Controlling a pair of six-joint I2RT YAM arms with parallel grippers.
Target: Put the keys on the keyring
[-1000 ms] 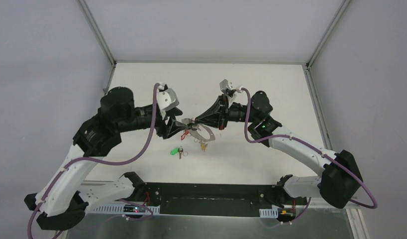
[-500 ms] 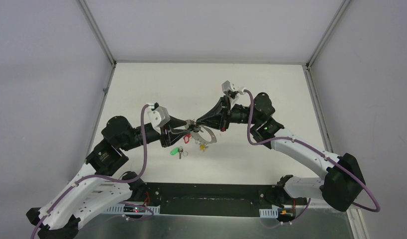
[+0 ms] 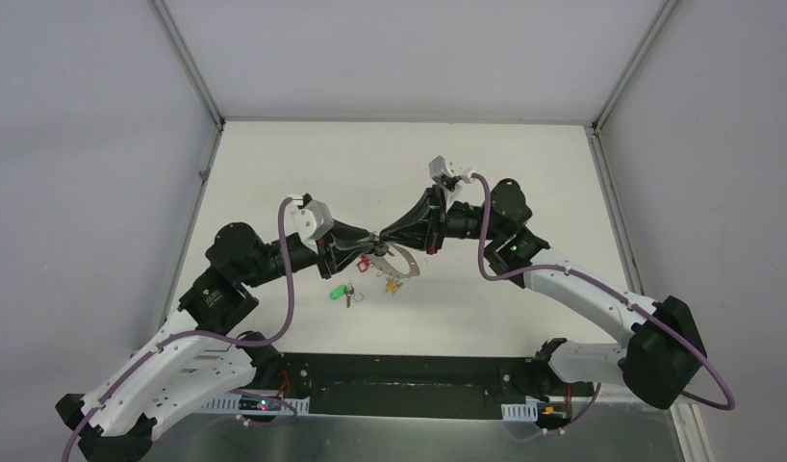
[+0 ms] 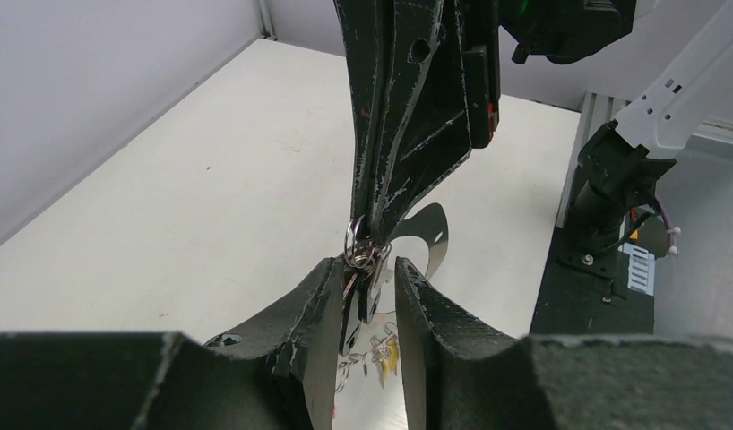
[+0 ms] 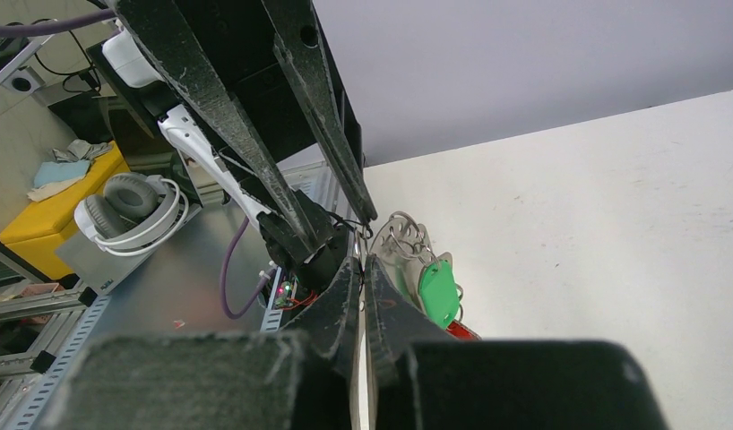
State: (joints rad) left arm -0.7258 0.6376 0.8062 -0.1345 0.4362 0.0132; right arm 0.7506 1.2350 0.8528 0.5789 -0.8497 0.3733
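Observation:
My right gripper (image 3: pixel 378 235) is shut on the thin grey keyring (image 3: pixel 401 262) and holds it above the table. A key with a red cap (image 5: pixel 459 331) hangs on the ring, and a yellow one (image 3: pixel 393 285) dangles below it. My left gripper (image 4: pixel 363 265) meets the right one tip to tip. Its jaws stand narrowly apart around a black-capped key (image 4: pixel 352 309) and the small split rings (image 4: pixel 358 244) that hang at the right fingertips (image 4: pixel 374 219). A loose green-capped key (image 3: pixel 340 291) lies on the table under the left gripper.
A small loose ring (image 3: pixel 358 297) lies beside the green key. The black base plate (image 3: pixel 399 385) runs along the near edge. White walls and metal posts (image 3: pixel 188 63) enclose the table. Headphones (image 5: pixel 134 210) sit off the table.
The left arm has dropped and stretched forward, bringing its gripper in line with the right gripper's tip. Its jaws have narrowed around the hanging key. The right arm has barely moved.

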